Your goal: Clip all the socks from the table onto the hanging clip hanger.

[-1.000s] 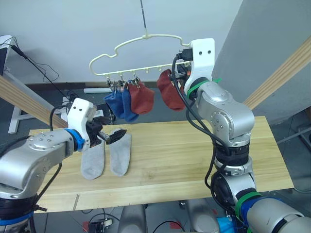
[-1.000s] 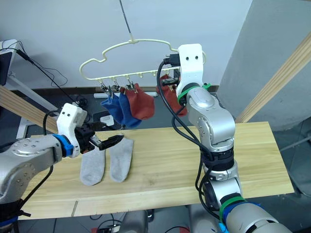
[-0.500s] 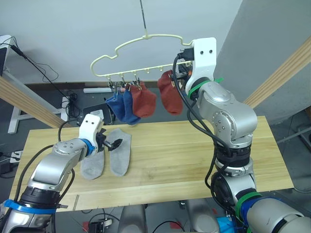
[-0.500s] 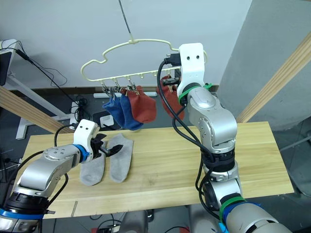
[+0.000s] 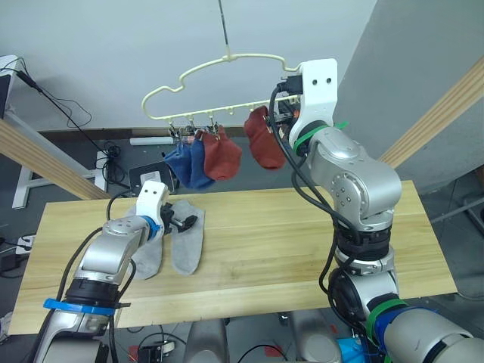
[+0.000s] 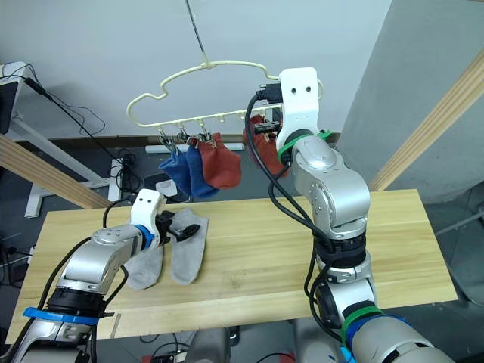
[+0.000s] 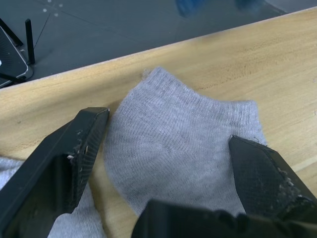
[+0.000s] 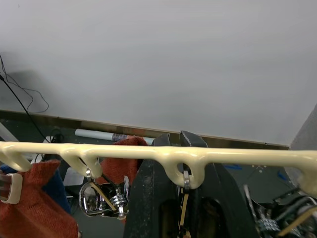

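The pale yellow clip hanger hangs above the table's far edge. Two blue socks and a rust red sock hang from its clips. Another rust red sock hangs right beside my right gripper. That gripper is raised to the hanger's bar, its fingers close together with a metal clip between them. Two light grey socks lie side by side on the table's left. My left gripper is open just above the right grey sock, its fingers straddling the sock's end.
Slanted wooden beams stand at the left and right behind the table. A thin wire holds the hanger. Cables and equipment lie on the floor beyond the table.
My left arm has dropped toward the table and its gripper has shifted right, down over the right grey sock. The red sock by my right gripper has swung slightly.
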`<action>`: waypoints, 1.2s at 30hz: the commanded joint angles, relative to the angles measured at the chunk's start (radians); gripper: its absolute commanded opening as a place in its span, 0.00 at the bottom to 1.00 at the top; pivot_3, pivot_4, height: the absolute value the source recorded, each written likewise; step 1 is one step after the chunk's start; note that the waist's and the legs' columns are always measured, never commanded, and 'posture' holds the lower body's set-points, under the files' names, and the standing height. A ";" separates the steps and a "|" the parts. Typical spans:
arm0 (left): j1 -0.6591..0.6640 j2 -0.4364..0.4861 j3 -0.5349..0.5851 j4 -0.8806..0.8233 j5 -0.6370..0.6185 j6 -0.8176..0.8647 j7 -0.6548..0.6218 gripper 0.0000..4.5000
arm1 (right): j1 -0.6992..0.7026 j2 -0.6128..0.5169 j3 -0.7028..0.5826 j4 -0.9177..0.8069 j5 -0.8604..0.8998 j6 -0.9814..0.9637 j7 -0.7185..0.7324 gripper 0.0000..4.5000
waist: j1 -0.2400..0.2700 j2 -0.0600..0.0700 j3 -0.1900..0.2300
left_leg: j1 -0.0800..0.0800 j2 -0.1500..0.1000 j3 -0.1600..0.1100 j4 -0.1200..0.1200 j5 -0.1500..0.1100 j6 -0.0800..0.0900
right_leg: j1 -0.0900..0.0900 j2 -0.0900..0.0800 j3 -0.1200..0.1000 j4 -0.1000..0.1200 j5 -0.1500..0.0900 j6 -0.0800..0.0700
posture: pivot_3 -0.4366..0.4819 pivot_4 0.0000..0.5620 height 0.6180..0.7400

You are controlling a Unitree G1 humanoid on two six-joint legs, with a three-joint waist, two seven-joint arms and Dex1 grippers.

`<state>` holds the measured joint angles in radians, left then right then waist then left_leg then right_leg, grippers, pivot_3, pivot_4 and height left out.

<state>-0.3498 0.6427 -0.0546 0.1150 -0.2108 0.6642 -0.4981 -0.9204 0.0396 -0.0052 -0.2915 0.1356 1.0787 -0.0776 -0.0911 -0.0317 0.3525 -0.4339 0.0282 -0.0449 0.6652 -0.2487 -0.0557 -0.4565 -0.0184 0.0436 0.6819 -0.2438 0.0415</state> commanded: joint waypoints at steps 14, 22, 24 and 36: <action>0.042 -0.016 -0.005 -0.006 0.040 0.024 -0.030 0.39 | -0.017 0.002 -0.010 -0.066 0.000 0.009 -0.009 0.00 | -0.009 0.000 0.000 | 0.001 0.000 -0.001 0.000 0.001 0.001 | 0.000 0.000 0.000 0.001 0.000 0.000 | 0.28 0.66 1.00; 0.040 -0.025 0.003 -0.005 0.036 0.031 -0.037 0.00 | -0.015 0.003 -0.011 -0.066 -0.001 0.010 -0.012 0.00 | -0.009 0.000 0.000 | 0.001 0.000 -0.001 0.000 0.001 0.001 | 0.000 0.000 0.000 0.001 0.000 0.000 | 0.28 0.66 1.00; 0.043 -0.031 0.011 -0.017 0.023 0.041 -0.042 0.00 | -0.016 0.003 -0.011 -0.066 -0.001 0.010 -0.012 0.00 | -0.009 0.000 0.000 | 0.001 0.000 -0.001 0.000 0.001 0.001 | 0.000 0.000 0.000 0.001 0.000 0.000 | 0.28 0.66 1.00; 0.075 -0.069 0.120 -0.234 -0.201 0.140 -0.185 0.00 | -0.021 0.008 -0.014 -0.060 0.002 0.006 -0.011 0.00 | -0.010 0.000 0.000 | 0.000 0.001 -0.001 -0.001 0.001 0.001 | 0.000 -0.001 0.000 -0.001 0.000 0.000 | 0.28 0.65 1.00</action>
<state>-0.2809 0.5643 0.0378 -0.0604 -0.3699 0.7829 -0.6581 -0.9208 0.0424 -0.0118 -0.3065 0.1370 1.0976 -0.0880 -0.1009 -0.0315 0.3528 -0.4339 0.0291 -0.0463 0.6643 -0.2478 -0.0543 -0.4561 -0.0197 0.0432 0.6814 -0.2437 0.0413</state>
